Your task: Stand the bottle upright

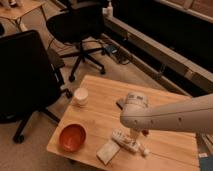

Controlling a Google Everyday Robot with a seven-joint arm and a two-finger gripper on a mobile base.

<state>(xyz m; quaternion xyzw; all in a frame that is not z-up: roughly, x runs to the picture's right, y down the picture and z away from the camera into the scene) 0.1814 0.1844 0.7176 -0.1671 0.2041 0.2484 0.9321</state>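
Observation:
The bottle [126,142] is small, white and elongated, and lies on its side on the wooden table [95,117] near the front edge. My white arm reaches in from the right, and its bulky wrist hides much of what is below it. My gripper [136,135] hangs down just under the wrist, right above the bottle's right half. It is open and holds nothing.
An orange bowl [72,137] sits at the table's front left, with a flat white box [107,151] beside the bottle. A round white cup [80,96] stands at the left edge. A dark phone [120,103] peeks from under the arm. Black office chairs [27,75] stand to the left and behind.

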